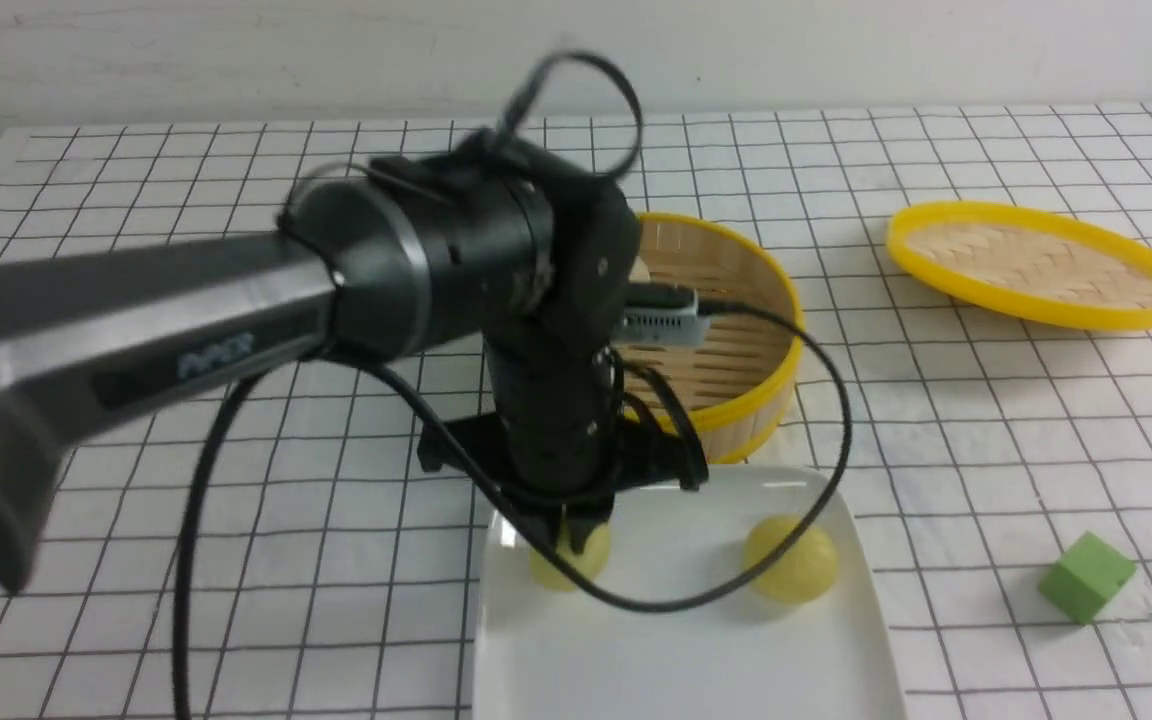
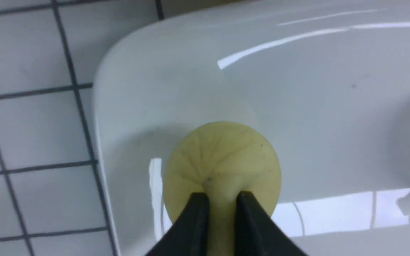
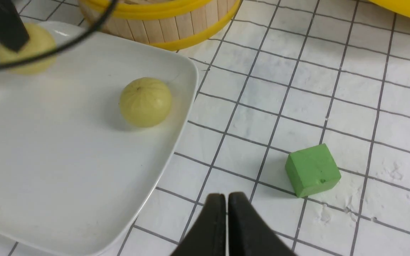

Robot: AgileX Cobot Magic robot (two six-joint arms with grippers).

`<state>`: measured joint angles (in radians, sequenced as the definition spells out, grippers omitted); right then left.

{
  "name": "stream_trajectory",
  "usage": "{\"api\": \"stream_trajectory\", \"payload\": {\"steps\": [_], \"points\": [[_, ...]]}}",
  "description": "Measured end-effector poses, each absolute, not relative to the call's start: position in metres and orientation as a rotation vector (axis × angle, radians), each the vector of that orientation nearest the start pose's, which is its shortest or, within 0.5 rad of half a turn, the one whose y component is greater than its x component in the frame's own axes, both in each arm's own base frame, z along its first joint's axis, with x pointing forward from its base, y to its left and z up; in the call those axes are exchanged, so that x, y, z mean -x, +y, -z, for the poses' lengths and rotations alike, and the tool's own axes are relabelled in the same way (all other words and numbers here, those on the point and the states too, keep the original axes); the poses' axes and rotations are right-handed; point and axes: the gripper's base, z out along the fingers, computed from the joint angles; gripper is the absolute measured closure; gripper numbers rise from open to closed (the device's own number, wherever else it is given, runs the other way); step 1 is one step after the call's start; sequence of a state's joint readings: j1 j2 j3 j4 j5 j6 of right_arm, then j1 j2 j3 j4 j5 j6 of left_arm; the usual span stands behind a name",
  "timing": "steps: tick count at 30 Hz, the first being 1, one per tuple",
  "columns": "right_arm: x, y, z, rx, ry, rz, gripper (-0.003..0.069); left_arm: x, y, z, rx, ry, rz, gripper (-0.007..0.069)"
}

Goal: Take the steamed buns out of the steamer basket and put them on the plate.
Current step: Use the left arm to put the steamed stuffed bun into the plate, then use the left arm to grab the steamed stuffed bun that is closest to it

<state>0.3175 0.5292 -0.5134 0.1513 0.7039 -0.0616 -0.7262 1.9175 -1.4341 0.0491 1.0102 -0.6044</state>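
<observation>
A pale yellow bun (image 1: 584, 562), round with pleats on top, sits in the upper-left corner of the plate (image 1: 686, 650), low in the centre of the front view. A second yellow bun (image 1: 791, 560) lies to its right. The left hand (image 1: 571, 535), fingers barely parted, pinches the first bun's top. The right hand (image 3: 226, 202) is closed and empty above the table (image 3: 368, 106).

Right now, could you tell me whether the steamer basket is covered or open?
Open: the woven lid lies on the table, apart from the steamer basket.
</observation>
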Motion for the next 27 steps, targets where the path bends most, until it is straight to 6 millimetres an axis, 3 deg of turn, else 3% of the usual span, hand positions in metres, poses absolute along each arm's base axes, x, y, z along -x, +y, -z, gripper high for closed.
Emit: {"api": "stream_trajectory", "payload": {"steps": [4, 6, 8, 9, 12, 16, 18, 20, 24, 27], "points": [[-0.090, 0.039, -0.286, 0.345, 2.185, -0.315, 0.0622, -0.295, -0.256, -0.200, -0.203, 2.977, 0.094, 0.0407], [-0.090, 0.039, -0.285, 0.346, 2.185, -0.312, 0.0619, -0.297, -0.258, -0.205, -0.199, 2.965, 0.109, 0.0327], [-0.090, 0.039, -0.285, 0.347, 2.185, -0.310, 0.0616, -0.299, -0.260, -0.210, -0.196, 2.957, 0.117, 0.0306], [-0.090, 0.039, -0.285, 0.347, 2.185, -0.310, 0.0614, -0.300, -0.261, -0.215, -0.194, 2.956, 0.118, 0.0289], [-0.090, 0.038, -0.285, 0.349, 2.185, -0.305, 0.0609, -0.315, -0.266, -0.255, -0.171, 2.897, 0.171, 0.0273], [-0.090, 0.038, -0.285, 0.349, 2.185, -0.306, 0.0601, -0.342, -0.262, -0.288, -0.151, 2.806, 0.230, 0.0335], [-0.090, 0.038, -0.285, 0.349, 2.185, -0.306, 0.0597, -0.376, -0.254, -0.291, -0.134, 2.762, 0.251, 0.0482], [-0.090, 0.038, -0.285, 0.349, 2.185, -0.306, 0.0594, -0.397, -0.250, -0.290, -0.126, 2.743, 0.291, 0.0566], [-0.090, 0.038, -0.285, 0.349, 2.185, -0.306, 0.0591, -0.432, -0.247, -0.272, -0.092, 2.762, 0.371, 0.0620], [-0.090, 0.038, -0.285, 0.349, 2.185, -0.306, 0.0585, -0.451, -0.254, -0.270, -0.096, 2.696, 0.397, 0.0600]]}}
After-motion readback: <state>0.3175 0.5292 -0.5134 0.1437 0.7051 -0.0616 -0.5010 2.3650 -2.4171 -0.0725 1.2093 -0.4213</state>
